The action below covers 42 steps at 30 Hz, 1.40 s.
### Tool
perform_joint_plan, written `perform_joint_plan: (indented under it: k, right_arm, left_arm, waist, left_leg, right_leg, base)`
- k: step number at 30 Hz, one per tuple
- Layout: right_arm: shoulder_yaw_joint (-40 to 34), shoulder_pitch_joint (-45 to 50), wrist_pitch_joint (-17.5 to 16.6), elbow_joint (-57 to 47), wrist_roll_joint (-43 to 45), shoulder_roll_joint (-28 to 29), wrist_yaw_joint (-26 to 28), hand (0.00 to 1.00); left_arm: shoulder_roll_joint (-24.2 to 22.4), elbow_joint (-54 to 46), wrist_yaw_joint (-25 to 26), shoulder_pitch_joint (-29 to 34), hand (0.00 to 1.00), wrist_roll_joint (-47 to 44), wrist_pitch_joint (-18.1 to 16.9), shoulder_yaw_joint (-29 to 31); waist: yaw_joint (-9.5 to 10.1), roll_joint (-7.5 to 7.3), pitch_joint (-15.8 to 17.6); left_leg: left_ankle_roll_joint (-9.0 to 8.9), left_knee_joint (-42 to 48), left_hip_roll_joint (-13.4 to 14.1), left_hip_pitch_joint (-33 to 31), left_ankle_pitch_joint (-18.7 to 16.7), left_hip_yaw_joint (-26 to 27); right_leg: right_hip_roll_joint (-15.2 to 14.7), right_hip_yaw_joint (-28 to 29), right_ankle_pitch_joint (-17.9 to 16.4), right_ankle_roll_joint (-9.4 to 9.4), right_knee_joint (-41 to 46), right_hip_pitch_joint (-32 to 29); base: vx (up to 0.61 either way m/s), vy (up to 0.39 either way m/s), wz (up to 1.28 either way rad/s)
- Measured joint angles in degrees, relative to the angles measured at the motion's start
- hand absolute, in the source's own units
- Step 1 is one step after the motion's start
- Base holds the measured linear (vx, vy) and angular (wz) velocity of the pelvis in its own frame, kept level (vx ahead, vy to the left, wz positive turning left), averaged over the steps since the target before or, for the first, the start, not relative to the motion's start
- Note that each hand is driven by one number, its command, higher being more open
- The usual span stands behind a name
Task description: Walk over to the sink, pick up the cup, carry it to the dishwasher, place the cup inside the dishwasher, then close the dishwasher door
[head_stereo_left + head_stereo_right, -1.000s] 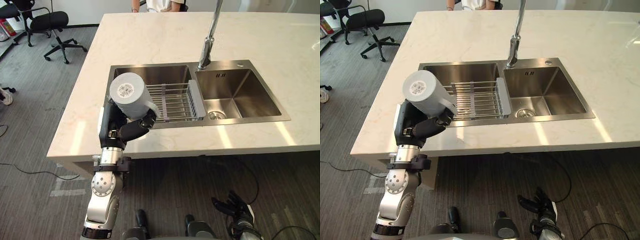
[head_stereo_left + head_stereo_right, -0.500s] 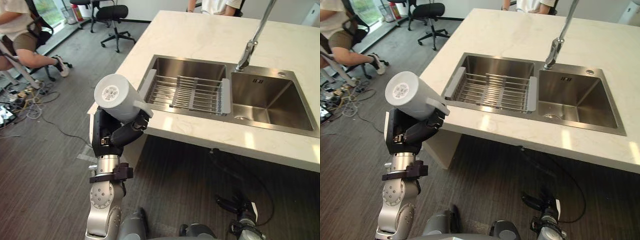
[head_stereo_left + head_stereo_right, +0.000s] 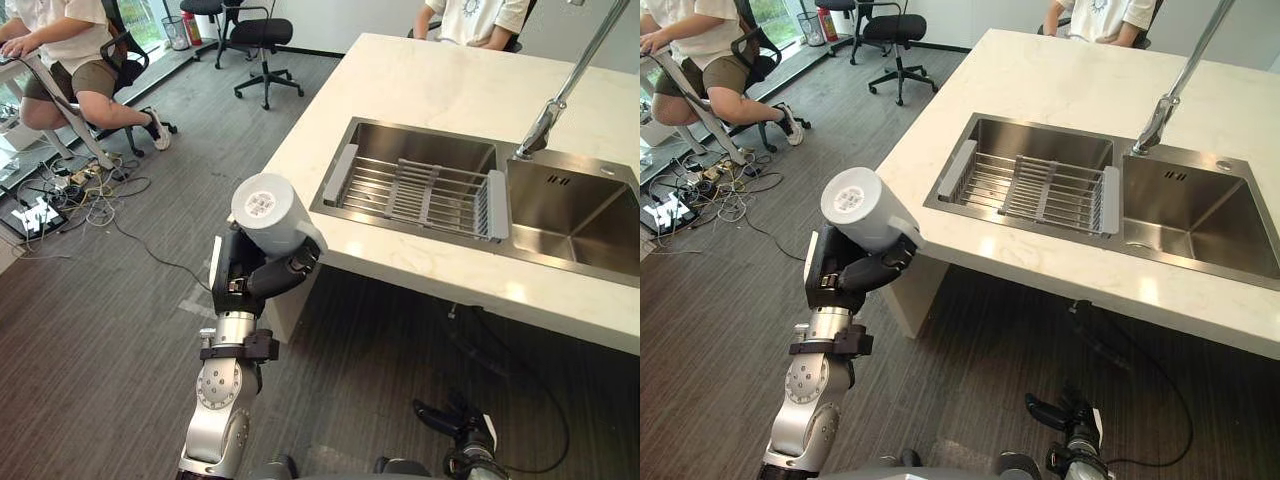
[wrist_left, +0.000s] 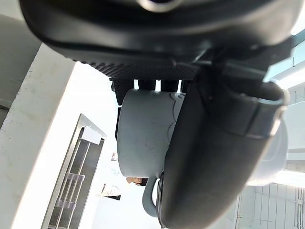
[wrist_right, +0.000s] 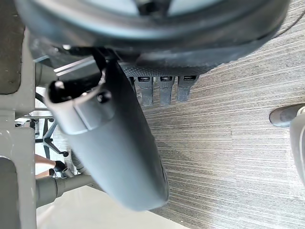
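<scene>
A grey cup (image 3: 268, 211) with a handle is held bottom-up off the corner of the counter, and my left hand (image 3: 256, 283) is shut on it. From the wrist, the thumb (image 4: 217, 157) lies across the cup (image 4: 143, 138), with the fingers curled behind it. The cup (image 3: 862, 207) hangs over the floor, to the left of the steel double sink (image 3: 405, 141). My right hand (image 3: 447, 416) hangs low by the floor, open, its fingers (image 5: 163, 88) straight and holding nothing.
A white stone counter (image 3: 430, 80) holds the sink, with a wire rack (image 3: 420, 190) in the left basin and a tall faucet (image 3: 556, 95). A person (image 3: 70, 45) sits at far left by loose floor cables (image 3: 60, 190). Another person (image 3: 470, 18) sits behind the counter. An office chair (image 3: 262, 35) stands beyond.
The camera has swung left, so the sink now lies to the right. The cup stays in my left hand, now off the counter's corner. The right hand still hangs low.
</scene>
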Motion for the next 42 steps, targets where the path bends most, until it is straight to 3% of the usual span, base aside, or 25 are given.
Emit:
perform_joint_plan:
  k: [4, 5, 6, 8, 9, 10, 12, 14, 16, 17, 18, 19, 21, 24, 26, 27, 28, 29, 31, 32, 33, 34, 35, 37, 42]
  right_arm:
    - [0.0, -1.2, 0.0, 2.1, 0.0, -1.1, -0.2, 0.90]
    - [-0.1, -1.6, 0.0, 2.5, 0.0, -1.6, -0.6, 0.90]
    - [-0.8, -1.9, 0.0, 2.9, -0.1, -1.7, -0.9, 0.90]
    - [-1.1, -1.9, 0.0, 2.9, -0.3, -2.7, -1.3, 0.90]
    - [-1.1, -2.0, 0.0, 3.0, -0.3, -3.4, -1.3, 0.90]
    - [-1.1, -2.8, 0.1, 3.4, -0.4, -4.2, -1.5, 0.90]
    - [-1.1, -4.5, 0.1, 3.3, -0.6, -4.3, -1.7, 0.90]
    - [-1.0, -5.9, 0.2, 3.4, -1.6, -4.4, -1.7, 0.90]
    - [-0.9, -5.8, 0.4, 3.3, -2.1, -4.4, -1.6, 0.90]
    - [0.1, -5.6, 0.9, 3.5, -2.1, -4.4, -1.6, 0.90]
    - [0.4, -5.1, 0.9, 3.5, -2.4, -3.7, -1.1, 0.90]
    - [0.9, -4.8, 0.9, 3.4, -2.4, -3.3, -0.7, 0.90]
    - [2.4, -3.3, 0.9, 1.4, -2.5, -1.7, -0.5, 0.90]
    - [2.7, 0.4, 1.2, -3.9, -2.5, 0.2, -0.4, 0.90]
    - [2.9, 1.9, 1.3, -6.6, -2.5, 0.6, -0.5, 0.90]
    - [3.5, 2.8, 1.3, -8.5, -2.5, 0.7, -0.5, 0.90]
    - [3.6, 3.0, 1.3, -9.0, -2.5, 0.4, -0.5, 0.90]
    - [3.6, 3.1, 1.3, -9.7, -2.5, -0.2, -0.6, 0.90]
    - [3.9, 3.1, 1.2, -11.7, -2.5, -0.5, -0.6, 0.90]
    - [4.2, 3.2, 1.0, -12.9, -2.5, -0.5, -0.7, 0.90]
    - [4.6, 3.5, 0.3, -14.4, -2.4, -0.3, -0.8, 0.90]
    - [4.6, 3.5, 0.2, -14.5, -2.4, -0.2, -0.8, 0.90]
    - [4.6, 3.5, 0.1, -14.7, -2.3, 0.0, -0.8, 0.90]
    - [4.6, 3.7, 0.1, -14.8, -2.3, 0.9, -0.9, 0.90]
    - [5.1, 4.5, 0.6, -13.3, -2.6, 4.1, -0.4, 0.90]
  left_arm:
    - [-0.8, -0.1, -0.9, 0.1, 0.30, -0.1, 0.0, 0.1]
    - [-0.9, -0.1, -0.9, 0.1, 0.30, -0.4, 0.0, 0.4]
    - [-0.8, -0.2, -0.9, 0.2, 0.30, -0.5, 0.0, 1.1]
    - [-1.1, -0.2, -0.8, 0.2, 0.30, -0.6, 0.0, 2.5]
    - [-1.3, -0.2, -0.8, 0.2, 0.30, -0.6, 0.0, 2.9]
    - [-1.3, -0.3, -0.8, 0.7, 0.30, -0.6, -0.1, 3.8]
    - [-1.2, -0.4, -0.8, 2.0, 0.30, -0.6, -0.1, 5.5]
    - [-1.4, -0.4, -0.9, 3.5, 0.30, -0.7, 0.0, 6.2]
    - [-1.6, -0.4, -1.2, 4.7, 0.30, -0.7, 0.4, 5.7]
    - [-1.4, -0.5, -1.4, 4.9, 0.30, -0.7, 0.6, 5.4]
    - [-1.1, -0.5, -1.4, 4.9, 0.30, -0.7, 0.6, 5.0]
    - [-0.8, -0.5, -1.4, 4.9, 0.30, -0.7, 0.6, 5.1]
    - [-0.9, -0.6, -1.3, 4.9, 0.30, -0.7, 0.6, 5.1]
    - [-1.0, -1.9, -1.3, 4.9, 0.30, -1.7, 0.6, 3.3]
    - [-1.2, -4.5, -1.4, 4.8, 0.30, -2.3, 0.6, 1.9]
    - [-1.2, -6.9, -1.7, 4.7, 0.30, -2.2, 0.4, 1.1]
    - [-1.6, -7.1, -2.0, 4.5, 0.30, -2.3, -0.1, 0.8]
    - [-3.0, -7.2, -2.4, 4.5, 0.30, -2.3, -0.2, 0.0]
    - [-4.2, -7.2, -2.7, 4.5, 0.30, -2.7, -0.2, -1.1]
    - [-4.4, -7.1, -3.0, 4.5, 0.30, -2.8, -0.2, -1.4]
    - [-4.6, -7.1, -3.7, 4.4, 0.30, -2.9, -0.2, -1.8]
    - [-4.6, -7.1, -3.7, 4.4, 0.30, -2.9, -0.2, -1.8]
    - [-4.6, -7.0, -3.8, 4.3, 0.30, -3.1, -0.2, -2.2]
    - [-4.0, -6.6, -3.9, 4.4, 0.30, -4.2, -0.1, -2.4]
    - [-2.6, -5.2, -3.9, 4.3, 0.30, -4.9, -0.1, -2.5]
  waist:
    - [0.37, 0.00, 0.0]
    - [0.42, 0.01, 0.0]
    - [0.62, -0.47, 0.2]
    - [0.43, -0.09, 0.1]
    - [0.50, 0.58, 0.0]
    - [1.11, 0.60, 0.0]
    - [1.38, 0.23, 0.2]
    - [1.22, -0.58, 0.7]
    - [0.27, -0.93, 1.0]
    - [-0.23, -0.83, 1.2]
    - [-0.67, -0.85, 1.3]
    - [-0.82, -0.76, 1.3]
    - [-0.87, -1.24, 1.3]
    - [-1.36, -1.56, 1.1]
    - [-1.58, -2.65, 0.5]
    - [-1.45, -4.58, 0.2]
    - [-1.54, -4.11, 0.2]
    - [-1.05, -2.88, -0.5]
    - [0.37, -2.18, -0.9]
    - [-0.04, -2.23, -0.9]
    - [-0.27, -2.20, -0.9]
    - [-0.26, -2.19, -0.9]
    - [-0.30, -2.06, -0.9]
    - [0.32, -2.26, -0.9]
    - [0.81, -2.36, -1.0]
  left_leg:
    - [-0.05, 1.7, 0.0, -3.2, 0.9, -3.5]
    - [1.23, 0.4, -0.3, -4.1, 2.4, -1.7]
    - [3.63, -0.2, 0.8, -4.2, 1.8, 3.6]
    - [4.30, 3.2, 5.7, -4.9, 1.3, 15.9]
    - [3.18, 3.5, 6.2, -4.9, 2.0, 17.1]
    - [2.09, 2.8, 5.1, -5.1, 2.7, 16.1]
    - [3.18, 2.3, 2.8, -5.2, 1.4, 14.8]
    - [2.82, 2.9, 0.1, -4.8, -0.7, 13.0]
    - [3.93, 3.8, -2.6, -4.3, -2.1, 9.4]
    - [4.73, 3.9, -3.9, -3.1, -2.6, 6.3]
    - [5.32, 3.9, -4.4, -2.5, -3.0, 3.2]
    - [5.51, 3.8, -4.6, -2.2, -3.1, 1.5]
    - [6.60, 3.6, -6.2, -0.8, -3.5, -4.0]
    - [7.25, 5.8, -8.8, 1.0, -4.4, -11.4]
    - [5.88, 8.5, -10.3, 0.5, -5.6, -14.0]
    - [4.76, 11.6, -11.4, -0.5, -7.4, -13.9]
    - [4.58, 13.9, -10.6, -1.4, -8.7, -14.3]
    - [3.00, 16.5, -8.4, -2.8, -10.4, -13.8]
    - [2.31, 17.2, -5.2, -2.8, -11.4, -11.0]
    - [1.80, 18.1, -3.5, -3.4, -11.8, -8.3]
    - [2.32, 20.0, 1.4, -4.6, -12.8, 0.5]
    - [2.56, 20.1, 2.3, -4.7, -12.9, 1.9]
    - [2.78, 20.2, 5.7, -4.9, -13.2, 7.4]
    - [2.54, 19.7, 5.7, -4.2, -12.5, 10.9]
    - [2.84, 18.2, 2.5, -4.3, -12.3, 10.3]
  right_leg:
    - [-0.2, -5.7, -0.1, -0.18, -0.9, 1.5]
    - [-1.1, -8.6, -0.1, -0.19, -1.4, 1.9]
    - [-1.9, -11.3, 0.1, -0.23, -2.1, 2.5]
    - [-2.3, -15.5, 0.3, 0.00, -2.5, 3.6]
    - [-2.4, -16.5, 0.3, 0.05, -2.5, 4.0]
    - [-3.2, -17.2, 0.4, 0.21, -2.1, 4.2]
    - [-5.5, -18.5, -0.3, 0.74, -0.8, 4.5]
    - [-9.2, -19.1, -2.1, 1.00, 4.8, 4.4]
    - [-12.9, -14.9, -1.7, -1.44, 14.6, 2.6]
    - [-13.5, -7.9, 0.4, -4.98, 22.3, 0.1]
    - [-10.5, 0.4, -2.0, -4.03, 26.9, -2.5]
    - [-8.0, 3.9, -4.4, -3.74, 27.3, -3.4]
    - [-0.2, 13.3, -9.7, -3.75, 27.8, -7.3]
    - [5.6, 20.9, -10.6, -3.26, 25.0, -10.6]
    - [5.4, 22.5, -9.1, -3.13, 19.4, -10.7]
    - [3.6, 22.4, -4.4, -0.84, 14.7, -9.8]
    - [3.6, 20.5, -5.4, -1.14, 14.7, -8.8]
    - [4.5, 17.1, -5.4, -1.30, 13.1, -7.0]
    - [5.6, 13.9, -5.3, -2.01, 10.8, -4.1]
    - [5.6, 11.9, -5.2, -2.18, 9.6, -2.6]
    - [5.7, 8.8, -5.3, -2.67, 8.1, -0.8]
    - [5.7, 8.4, -5.3, -2.69, 7.8, -0.6]
    - [5.5, 7.1, -5.4, -2.76, 7.1, 0.1]
    - [4.7, 7.5, -5.3, -2.50, 6.5, 0.4]
    - [3.0, 11.1, -5.4, -2.29, 5.8, 0.1]
  base:
    - [-0.05, -0.051, 0.76]
    - [-0.11, 0.015, 1.08]
    - [-0.07, 0.016, 1.18]
    - [0.03, -0.009, 1.10]
    - [0.06, 0.044, 0.92]
    - [0.03, 0.114, 0.54]
    - [0.02, 0.159, 0.52]
    - [0.04, 0.173, 0.67]
    - [0.09, 0.206, 1.06]
    - [0.15, 0.179, 1.35]
    - [0.17, 0.135, 1.39]
    - [0.18, 0.057, 1.35]
    - [0.23, 0.031, 1.31]
    - [0.27, -0.038, 1.47]
    - [0.26, -0.115, 1.65]
    - [0.28, -0.147, 1.62]
    - [0.25, -0.161, 1.43]
    - [0.17, -0.127, 1.01]
    - [0.17, -0.138, 0.82]
    - [0.16, -0.154, 1.15]
    - [0.10, -0.100, 0.95]
    - [0.07, -0.049, 0.88]
    - [0.06, 0.039, 0.41]
    - [0.07, 0.110, 0.26]
    - [0.04, 0.158, 0.13]
